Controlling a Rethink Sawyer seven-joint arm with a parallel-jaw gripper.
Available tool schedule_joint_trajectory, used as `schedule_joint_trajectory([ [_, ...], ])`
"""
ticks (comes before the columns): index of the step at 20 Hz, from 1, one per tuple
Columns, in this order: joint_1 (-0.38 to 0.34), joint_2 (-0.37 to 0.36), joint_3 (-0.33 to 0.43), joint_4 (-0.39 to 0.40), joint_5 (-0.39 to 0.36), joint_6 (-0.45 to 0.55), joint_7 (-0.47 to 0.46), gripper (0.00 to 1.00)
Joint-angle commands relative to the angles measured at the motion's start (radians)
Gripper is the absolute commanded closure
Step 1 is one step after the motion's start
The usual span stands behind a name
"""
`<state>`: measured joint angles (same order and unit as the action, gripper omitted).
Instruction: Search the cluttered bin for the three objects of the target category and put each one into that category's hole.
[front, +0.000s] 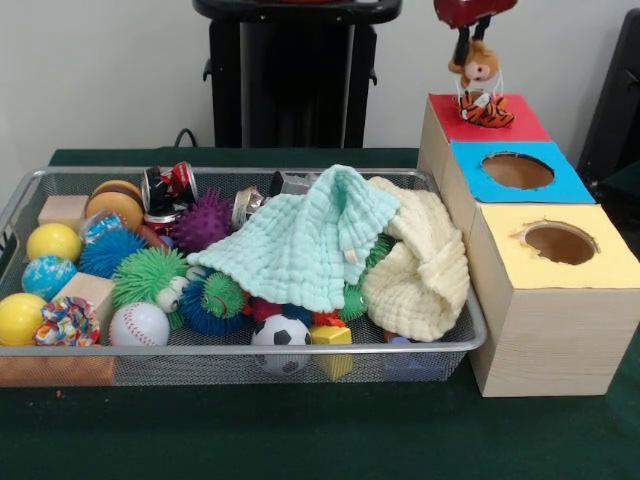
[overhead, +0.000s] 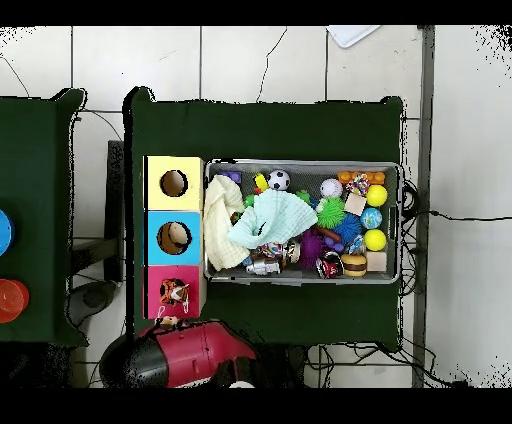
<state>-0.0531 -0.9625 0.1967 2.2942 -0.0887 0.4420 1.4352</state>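
Tan monkey pinched in my gripper, jaws closed on it, above red hole; tiger sits there. Next: lower, release.

The end effector hangs above the red hole's surround at the far end of the wooden box, a tan monkey toy dangling from it. A striped tiger toy lies on the red surround. On the green counter, 2 cloths drape the mesh bin.
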Motion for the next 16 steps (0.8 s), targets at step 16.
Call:
schedule_joint_trajectory([
  [16,0.092,0.324,-0.116,-0.242,0.066,-0.319,0.261,1.00],
])
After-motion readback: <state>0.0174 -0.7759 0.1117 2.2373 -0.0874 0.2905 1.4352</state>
